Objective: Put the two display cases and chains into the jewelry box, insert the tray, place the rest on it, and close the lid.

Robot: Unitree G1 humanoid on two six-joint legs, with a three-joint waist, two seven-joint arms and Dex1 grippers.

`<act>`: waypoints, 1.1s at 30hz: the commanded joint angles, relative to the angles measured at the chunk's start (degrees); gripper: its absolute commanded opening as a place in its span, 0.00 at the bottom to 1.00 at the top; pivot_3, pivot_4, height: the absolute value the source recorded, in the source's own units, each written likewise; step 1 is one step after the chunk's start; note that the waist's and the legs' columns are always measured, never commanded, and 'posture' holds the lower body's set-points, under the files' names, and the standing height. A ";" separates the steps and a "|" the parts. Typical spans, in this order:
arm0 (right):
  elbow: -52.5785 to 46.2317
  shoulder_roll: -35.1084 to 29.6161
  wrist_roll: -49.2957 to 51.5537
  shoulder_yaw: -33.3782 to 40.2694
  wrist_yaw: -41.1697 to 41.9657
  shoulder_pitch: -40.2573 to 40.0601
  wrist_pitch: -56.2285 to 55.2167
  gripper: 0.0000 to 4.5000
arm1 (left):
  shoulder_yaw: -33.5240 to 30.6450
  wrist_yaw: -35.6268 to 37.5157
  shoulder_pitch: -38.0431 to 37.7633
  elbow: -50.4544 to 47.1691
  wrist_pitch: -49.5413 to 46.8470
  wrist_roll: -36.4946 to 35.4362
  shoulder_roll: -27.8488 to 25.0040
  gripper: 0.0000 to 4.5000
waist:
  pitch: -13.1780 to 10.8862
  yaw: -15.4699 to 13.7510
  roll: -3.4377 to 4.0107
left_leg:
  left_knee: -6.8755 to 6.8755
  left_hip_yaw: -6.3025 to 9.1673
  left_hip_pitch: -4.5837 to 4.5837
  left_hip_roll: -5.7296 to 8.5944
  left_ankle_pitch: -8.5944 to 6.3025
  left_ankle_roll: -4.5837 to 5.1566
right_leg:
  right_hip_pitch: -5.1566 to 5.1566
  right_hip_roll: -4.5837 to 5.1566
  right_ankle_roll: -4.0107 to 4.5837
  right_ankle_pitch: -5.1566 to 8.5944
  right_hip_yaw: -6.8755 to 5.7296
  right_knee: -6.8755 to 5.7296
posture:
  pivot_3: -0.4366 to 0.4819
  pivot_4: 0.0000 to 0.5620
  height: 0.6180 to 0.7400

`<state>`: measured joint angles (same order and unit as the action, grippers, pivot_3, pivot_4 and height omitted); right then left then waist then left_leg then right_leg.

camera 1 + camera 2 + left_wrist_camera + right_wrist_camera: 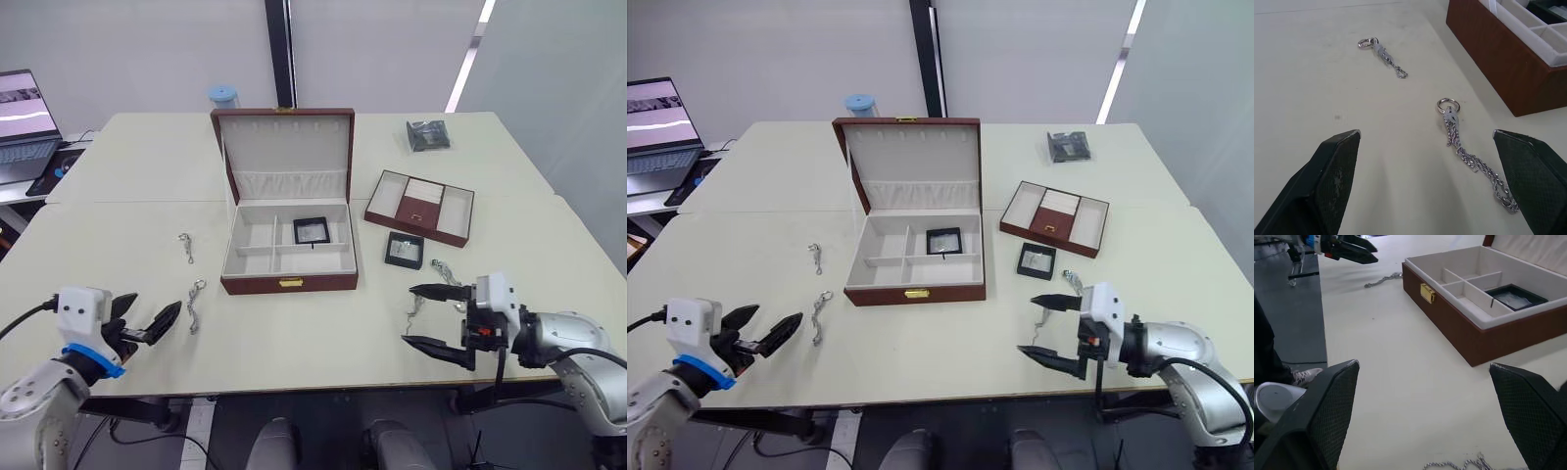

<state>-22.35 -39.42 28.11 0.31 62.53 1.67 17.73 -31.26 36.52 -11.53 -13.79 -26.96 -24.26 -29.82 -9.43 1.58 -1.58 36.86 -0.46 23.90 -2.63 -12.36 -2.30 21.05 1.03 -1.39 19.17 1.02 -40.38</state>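
jewelry box (288, 283) mid-table, grippers (147, 327) (438, 315) near edge

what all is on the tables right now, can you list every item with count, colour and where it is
reddish-brown jewelry box: 1, cream-lined, lid upright, table centre
black square display cases: 2; one inside the box, one on the table between box and tray
shallow reddish-brown tray: 1, right of the box
thin silvery chains: left of the box, one farther, one nearer; more by the right gripper, count unclear
dark grey crinkled packet: 1, far right
blue-lidded container: 1, behind the box
laptop: 1, open, far left
left gripper: open, near the nearer chain
right gripper: open, near front edge
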 commanded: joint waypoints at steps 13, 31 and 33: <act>-5.01 2.20 0.73 -5.11 -4.74 7.34 4.17 1.00 | 8.66 -10.83 3.57 2.57 6.82 5.55 6.42 1.00 | 0.00 -0.06 0.00 | 0.00 0.03 0.00 0.01 0.00 0.00 | -0.02 -0.01 0.00 0.00 -0.03 0.03 | 0.48 0.27 1.00; -3.59 2.24 0.20 -5.40 -4.36 6.17 3.53 1.00 | 11.16 -11.24 5.32 7.55 3.70 5.50 6.74 0.87 | 0.02 -0.06 0.01 | 0.00 0.09 -0.10 0.04 0.00 0.00 | -0.20 -0.01 0.00 0.00 -0.08 0.08 | 0.48 0.27 1.00; -3.17 2.24 0.11 -5.37 -4.11 5.84 2.99 1.00 | 11.28 -11.30 5.17 7.76 3.95 5.56 6.88 0.75 | 0.02 -0.06 0.01 | -0.01 0.09 -0.11 0.05 -0.01 -0.01 | -0.24 -0.01 0.00 0.00 -0.09 0.13 | 0.48 0.27 1.00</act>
<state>-24.69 -37.06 28.10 -5.70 57.62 7.52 22.22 -21.21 25.07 -5.40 -7.21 -22.00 -18.59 -23.34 -9.42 1.53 -1.57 36.85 -0.37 23.79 -2.57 -12.37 -2.31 20.80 1.03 -1.40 19.17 0.93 -40.24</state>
